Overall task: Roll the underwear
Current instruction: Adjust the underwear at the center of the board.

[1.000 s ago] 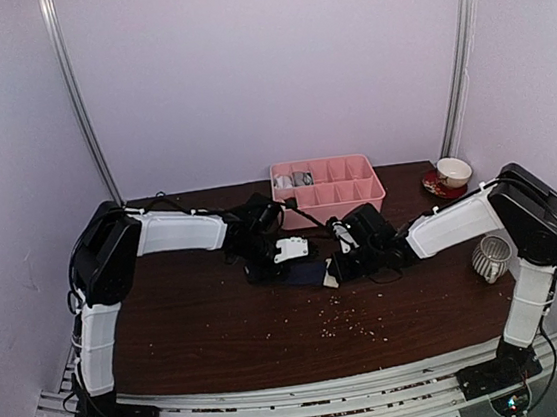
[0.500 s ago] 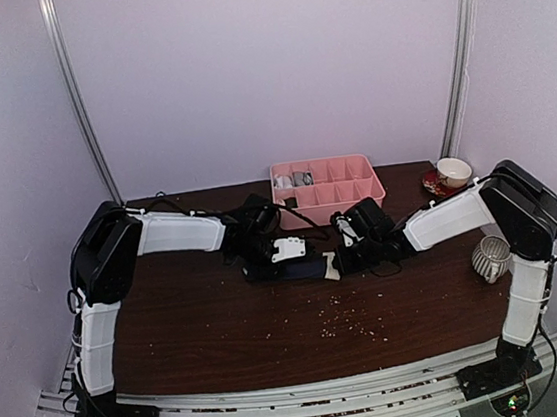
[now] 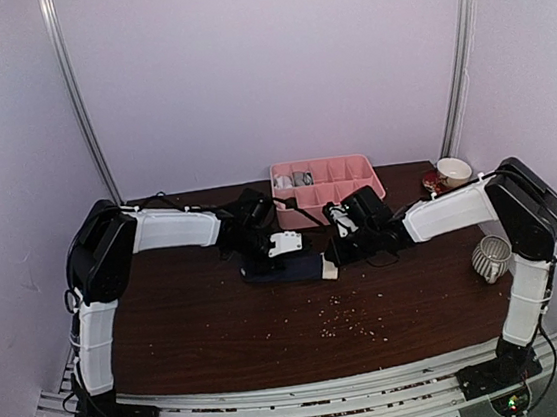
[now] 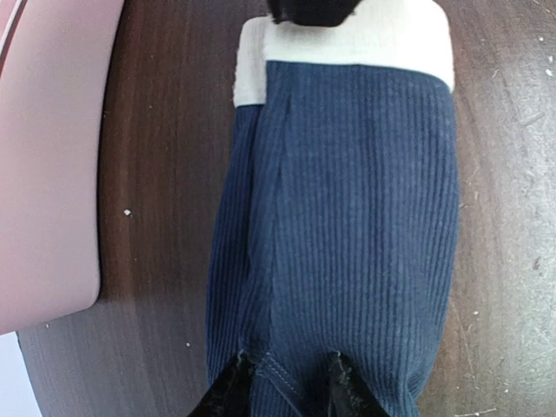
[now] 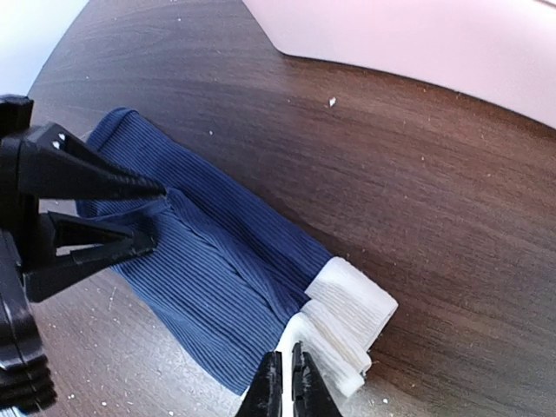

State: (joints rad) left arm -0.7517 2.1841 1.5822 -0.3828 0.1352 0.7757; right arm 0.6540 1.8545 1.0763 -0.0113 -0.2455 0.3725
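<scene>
**Navy briefs laid out long, not rolled yet**

From above: The navy briefs [image 3: 296,269] lie in the middle of the worktop [image 3: 200,318], just on the near side of the pink tray [image 3: 368,194]. They are folded into a long strip that runs left to right. The left hand [image 3: 261,265] is at the left end. The right hand [image 3: 336,254] is at the right end, where the white waistband [image 3: 329,269] is. I think there is one hand at each end so the strip stays straight and flat. A small grey bundle [image 3: 301,178] sits in a far left pocket of the tray. It may be the grey briefs, but it is too small to be sure.

Left wrist view: The strip runs away from the camera, with the waistband at the other end. The left hand's two fingers [image 4: 233,389] stand apart at this end. The cloth lies flat between them and is not pinched, so this hand is open. The tray is just beside the strip.

Right wrist view: The right hand's fingers [image 5: 269,387] are pressed close together at the corner of the waistband. This hand is closed and seems to grip the waistband. That would hold the end down.

No part of the strip is rolled yet. I think rolling from one end comes next. If the strip gets pulled crooked, the roll could come out messy.
</scene>
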